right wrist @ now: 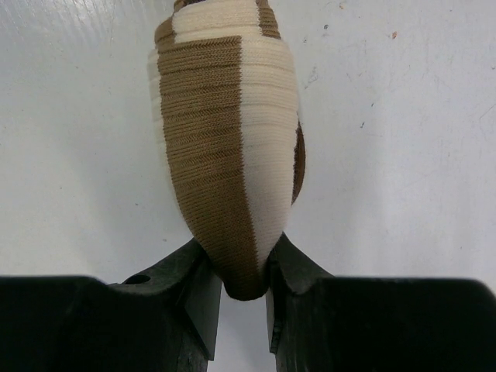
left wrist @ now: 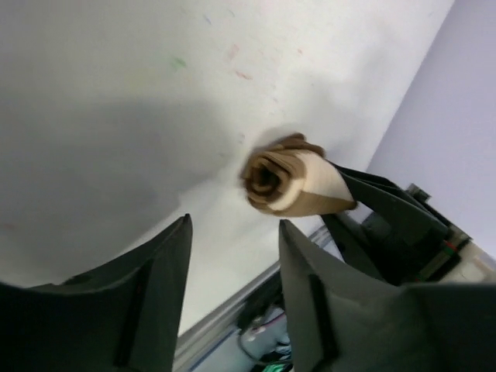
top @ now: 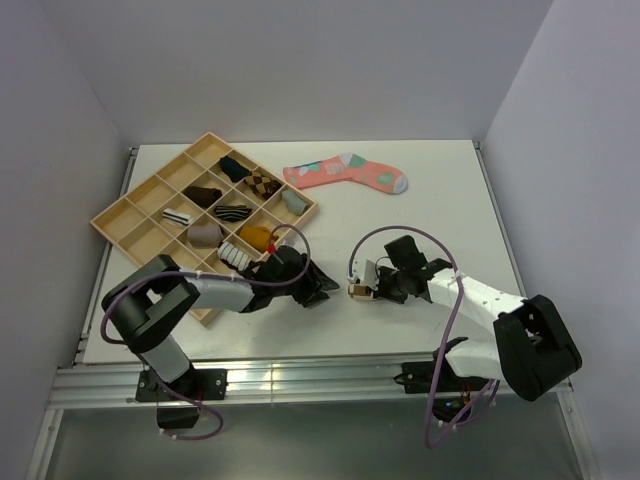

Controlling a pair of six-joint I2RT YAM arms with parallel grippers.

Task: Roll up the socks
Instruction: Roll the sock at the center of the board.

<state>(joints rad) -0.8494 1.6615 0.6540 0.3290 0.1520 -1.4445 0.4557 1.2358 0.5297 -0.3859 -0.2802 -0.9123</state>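
Note:
The brown sock with tan bands [right wrist: 229, 139] is rolled into a tight bundle, and my right gripper [right wrist: 239, 267] is shut on its near end. From above, the roll [top: 357, 290] sits low over the table in front of the right arm, at the right gripper [top: 368, 288]. My left gripper [top: 326, 285] stands just left of it. The left wrist view shows the roll's spiral end [left wrist: 285, 184] a short way beyond the left gripper [left wrist: 234, 223], which is open with nothing between its fingers.
A wooden divided tray [top: 110, 222] lies at the back left, with several rolled socks in its compartments, among them a white one with black stripes [top: 235, 254]. A coral-pink sock [top: 345, 172] lies flat at the back centre.

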